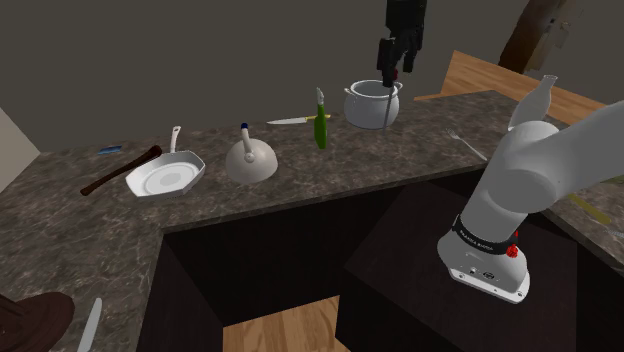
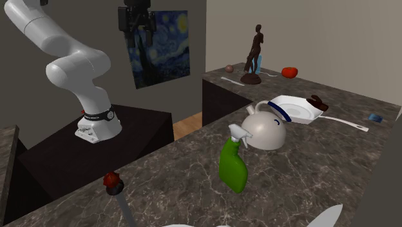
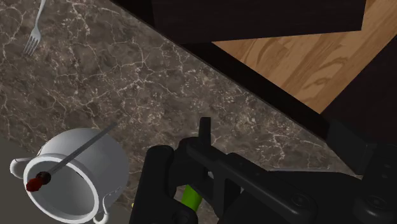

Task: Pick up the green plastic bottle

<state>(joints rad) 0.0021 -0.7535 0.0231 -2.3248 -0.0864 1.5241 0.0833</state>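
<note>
The arm (image 2: pixel 69 69) is seen rising from its base on the stand (image 2: pixel 129 138), folded back at the elbow and carried up past the second exterior view's top edge. The claw (image 1: pixel 397 68) is held high above the counter (image 1: pixel 300 190), hung from the shoulder view's top edge and pointed downward. Its fingers are set apart and nothing is clasped. In the wrist view a strip of green is glimpsed through the gap between them, untouched.

The green spray bottle (image 1: pixel 321 126) is found well below the claw and off to the shoulder view's left of it. It stands upright on the dark marbled counter, with its white trigger head uppermost. Almost straight beneath the claw a white two-handled pot (image 1: pixel 372 104) is set, and a thin utensil (image 3: pixel 73 154), red at its end, is stood just outside it. The bottle is placed near that pot but apart from it. A knife (image 1: pixel 288 121) is laid just beyond the bottle in the shoulder view.

Farther from the claw on the same side, a white kettle (image 1: pixel 250 160) and a white pan (image 1: pixel 165 177) are ranged on the counter, each apart from the bottle. A fork (image 3: pixel 35 32) is laid on the claw's other side, well apart from the pot.
</note>
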